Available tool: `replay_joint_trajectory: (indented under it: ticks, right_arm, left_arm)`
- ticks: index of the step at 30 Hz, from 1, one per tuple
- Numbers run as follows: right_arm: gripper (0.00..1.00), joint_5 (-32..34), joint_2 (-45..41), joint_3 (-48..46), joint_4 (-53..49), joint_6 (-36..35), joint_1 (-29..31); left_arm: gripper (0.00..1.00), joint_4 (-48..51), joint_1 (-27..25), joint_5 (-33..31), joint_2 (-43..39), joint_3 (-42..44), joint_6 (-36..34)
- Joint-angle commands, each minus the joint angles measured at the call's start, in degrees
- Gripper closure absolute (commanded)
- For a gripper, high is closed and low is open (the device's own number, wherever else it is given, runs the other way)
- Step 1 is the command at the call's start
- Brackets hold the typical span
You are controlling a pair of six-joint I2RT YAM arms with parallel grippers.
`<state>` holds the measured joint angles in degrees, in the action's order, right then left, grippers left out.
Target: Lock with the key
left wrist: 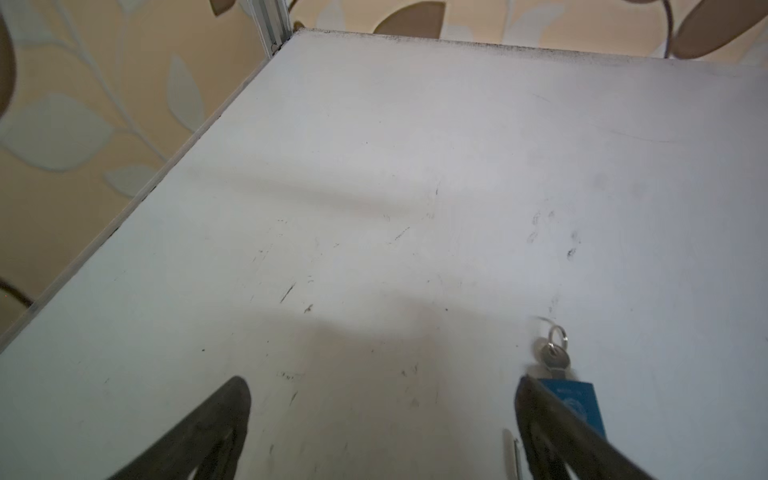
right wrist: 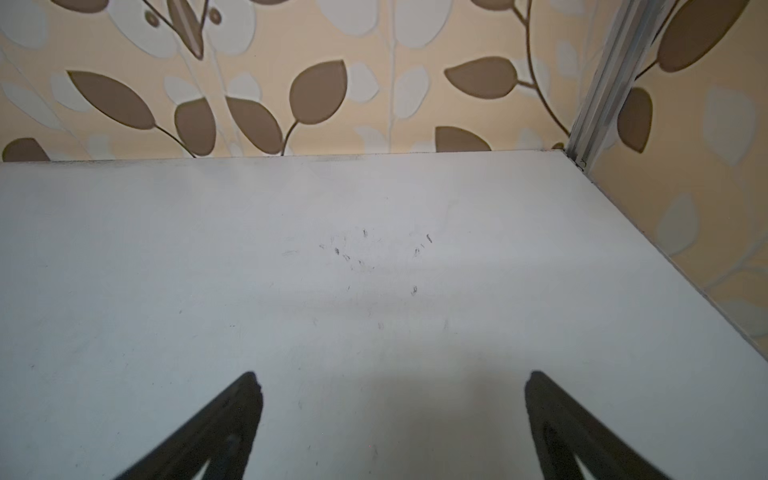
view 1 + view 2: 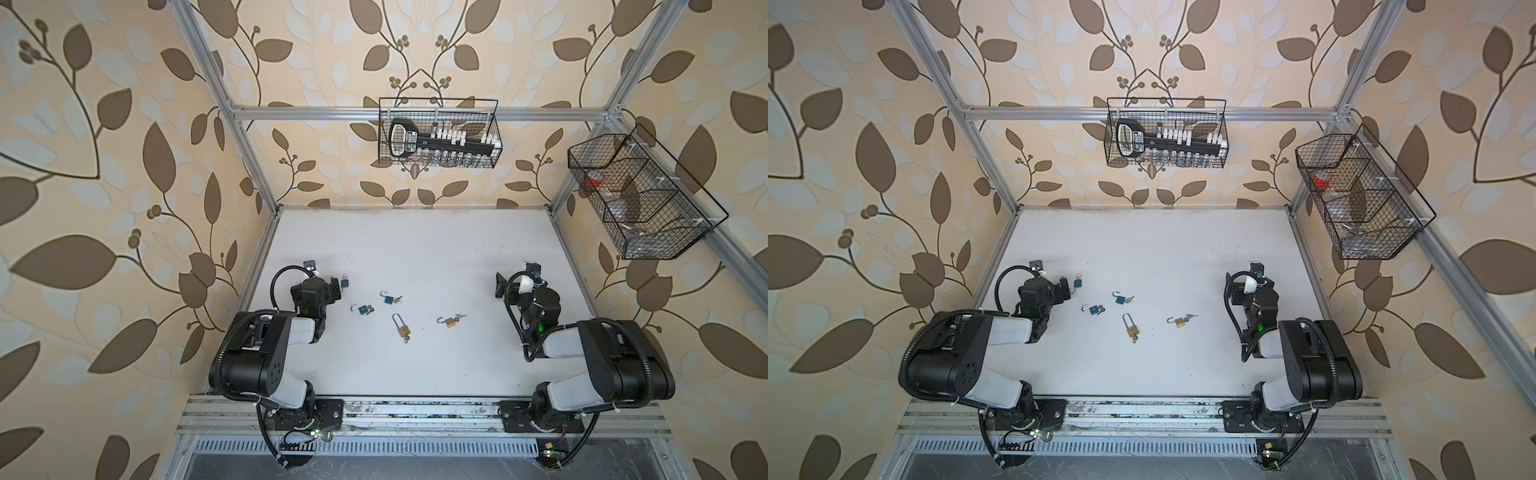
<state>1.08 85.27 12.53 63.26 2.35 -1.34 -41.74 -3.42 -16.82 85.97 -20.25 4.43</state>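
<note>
Several small padlocks lie on the white table, each with a key in its body. A blue padlock lies right beside my open left gripper. In the left wrist view this blue padlock sits just outside one fingertip, its key pointing away, and nothing lies between the left gripper's fingers. Toward the middle lie two blue padlocks with open shackles, a brass long-shackle padlock and a brass padlock. My right gripper is open over bare table.
A wire basket holding a large black key-shaped object hangs on the back rail. A second wire basket hangs on the right frame. Aluminium posts stand at the table's back corners. The arm bases sit on the front rail.
</note>
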Motion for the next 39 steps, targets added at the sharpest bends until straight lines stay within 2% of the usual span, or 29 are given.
replay_joint_trajectory:
  ticks: [1, 25, 28, 30, 33, 36, 37, 39]
  right_arm:
    - [0.01, 0.3, 0.59, 1.0, 1.43, 0.11, 0.12]
    - [0.0, -0.03, 0.51, 0.93, 1.44, 0.55, -0.2]
    - [0.01, 6.14, -1.03, 0.23, 2.13, -0.35, 2.33]
    - [0.01, 9.27, -4.42, -1.47, 2.88, -1.85, 4.6]
    - [0.01, 12.22, -8.88, -0.67, -1.88, -6.3, 9.56]
    - [0.01, 14.28, -12.38, 1.65, -6.92, -10.95, 14.61]
    - [0.01, 14.64, -13.44, 2.25, -7.87, -11.0, 15.86]
    - [0.01, 10.79, -16.25, 2.65, -6.76, -4.84, 16.16]
  left_arm:
    - [0.01, -2.28, -0.2, -1.01, -0.23, -1.01, -0.64]
    - [0.01, -2.76, -0.25, -0.7, -0.71, -0.43, -0.83]
    - [0.01, -3.99, -1.88, 3.54, -2.37, 0.69, -4.76]
    - [0.01, -7.27, -3.61, -0.09, -7.08, 4.09, -5.71]
    - [0.01, 8.67, -7.96, -6.58, -16.1, 0.16, -4.43]
    - [0.01, 17.84, -12.2, -12.21, -22.6, -2.74, -2.25]
    - [0.01, 21.82, -13.23, -16.28, -24.79, -3.68, 2.5]
    - [0.01, 36.65, -13.72, -24.15, -29.0, -7.96, 19.22]
